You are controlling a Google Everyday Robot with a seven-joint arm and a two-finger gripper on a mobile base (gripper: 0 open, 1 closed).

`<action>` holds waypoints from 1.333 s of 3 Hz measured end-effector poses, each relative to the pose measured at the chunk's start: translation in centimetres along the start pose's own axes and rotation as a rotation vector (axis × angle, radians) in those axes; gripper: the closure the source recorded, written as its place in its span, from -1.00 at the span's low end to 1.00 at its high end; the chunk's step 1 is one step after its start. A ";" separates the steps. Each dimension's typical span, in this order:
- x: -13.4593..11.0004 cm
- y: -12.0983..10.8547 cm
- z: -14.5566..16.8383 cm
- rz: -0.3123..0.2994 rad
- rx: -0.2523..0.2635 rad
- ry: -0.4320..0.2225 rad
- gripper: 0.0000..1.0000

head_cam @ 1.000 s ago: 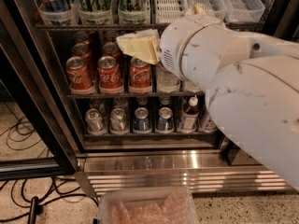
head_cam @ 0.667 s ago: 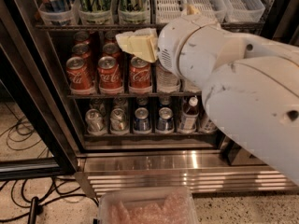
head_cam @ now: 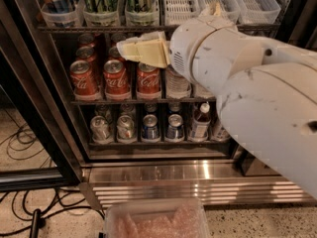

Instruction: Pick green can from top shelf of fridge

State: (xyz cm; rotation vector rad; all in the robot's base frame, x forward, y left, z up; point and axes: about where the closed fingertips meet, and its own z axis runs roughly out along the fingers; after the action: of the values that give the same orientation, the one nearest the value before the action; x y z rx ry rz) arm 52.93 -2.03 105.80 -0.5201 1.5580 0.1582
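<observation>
Gripper jaws leftward — below top shelf (head_cam: 64, 29)

Matt plastic gripper (head_cam: 128, 50) – before glossy cans (head_cam: 117, 79)

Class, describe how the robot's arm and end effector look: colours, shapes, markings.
The arm is white: bulky rounded shells with dark scuffs, a patch of small vent holes near the wrist and a few dark round recesses. The end effector, at the fridge just above the red cans, is pale cream-yellow and wedge-shaped. No cables or lettering show on either.
</observation>
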 end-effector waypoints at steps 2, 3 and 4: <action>0.1 -0.4 2.0 0.007 -0.014 -0.065 -0.86; 0.4 -0.7 3.2 0.010 -0.023 -0.076 -0.70; 0.5 -0.6 4.4 0.013 -0.035 -0.085 -0.58</action>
State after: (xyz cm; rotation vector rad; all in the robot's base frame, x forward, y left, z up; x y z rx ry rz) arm 57.21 -0.87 105.18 -0.5243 1.4784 0.2156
